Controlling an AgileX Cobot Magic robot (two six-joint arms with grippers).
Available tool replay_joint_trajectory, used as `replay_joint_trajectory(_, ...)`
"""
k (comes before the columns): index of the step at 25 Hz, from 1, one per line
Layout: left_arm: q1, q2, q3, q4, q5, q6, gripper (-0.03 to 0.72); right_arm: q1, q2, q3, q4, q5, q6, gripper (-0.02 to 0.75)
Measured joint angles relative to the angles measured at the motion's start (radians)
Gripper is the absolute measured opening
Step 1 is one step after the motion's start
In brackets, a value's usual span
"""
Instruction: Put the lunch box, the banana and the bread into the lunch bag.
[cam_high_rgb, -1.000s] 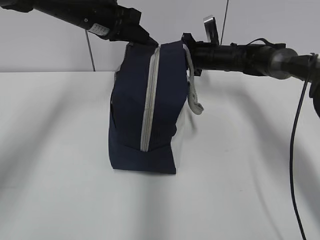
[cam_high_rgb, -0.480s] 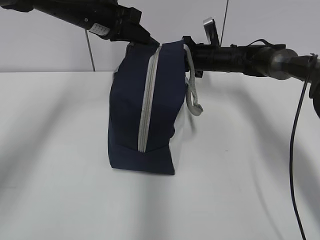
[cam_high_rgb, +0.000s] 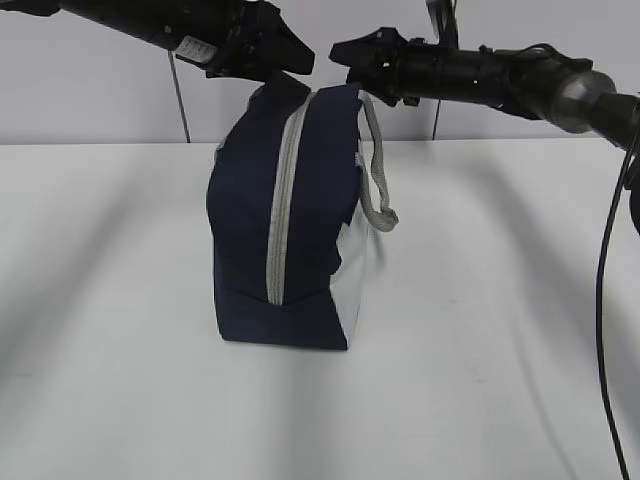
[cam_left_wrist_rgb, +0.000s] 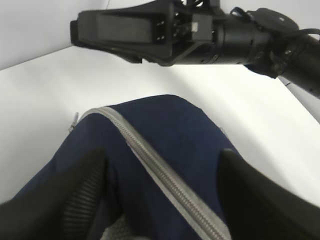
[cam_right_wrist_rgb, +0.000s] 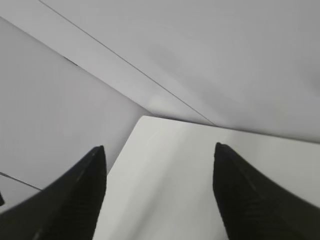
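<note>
Black fingers of our two grippers hover over the zipped lunch bag.
Our left gripper (cam_left_wrist_rgb: 162, 200) straddles the top of the lunch bag (cam_high_rgb: 285, 220), spread wide, holding nothing we can see; our right gripper (cam_right_wrist_rgb: 160, 195) gapes empty beside it. The bag stands upright on the white table (cam_high_rgb: 480, 350), grey zipper (cam_high_rgb: 278, 215) closed, contents hidden.

Both arms are matte black tubes with dark cables, the left arm (cam_high_rgb: 170, 22) bearing a small white label (cam_high_rgb: 196, 55).
</note>
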Motion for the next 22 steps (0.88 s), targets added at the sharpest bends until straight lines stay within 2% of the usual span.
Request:
replay_joint_trajectory(2,0.008,-0.004,0.0,-0.001,-0.004,-0.005,0.494,0.0,0.0,-0.052,-0.002,-0.005,0.0,0.508)
replay_joint_trajectory(5,0.025,-0.036,0.0,0.005,-0.022,-0.045,0.503,0.0,0.0,-0.132,-0.075,-0.034,0.037,0.522)
replay_joint_trajectory(7,0.034,-0.07,-0.001,0.046,-0.043,-0.093,0.498,0.0,-0.002,-0.17,-0.177,-0.036,0.082,0.519)
replay_joint_trajectory(10,0.037,-0.109,-0.006,0.155,-0.046,-0.183,0.482,0.004,-0.003,-0.205,-0.266,-0.036,0.154,0.516)
replay_joint_trajectory(13,0.037,-0.132,-0.007,0.335,0.011,-0.336,0.459,0.004,-0.003,-0.21,-0.308,-0.041,0.223,0.514)
replay_joint_trajectory(16,0.037,-0.149,-0.007,0.458,0.105,-0.416,0.445,0.004,-0.003,-0.21,-0.326,-0.057,0.265,0.494)
replay_joint_trajectory(22,0.037,-0.188,-0.007,0.488,0.164,-0.449,0.434,0.004,-0.01,-0.21,-0.327,-0.05,0.304,0.417)
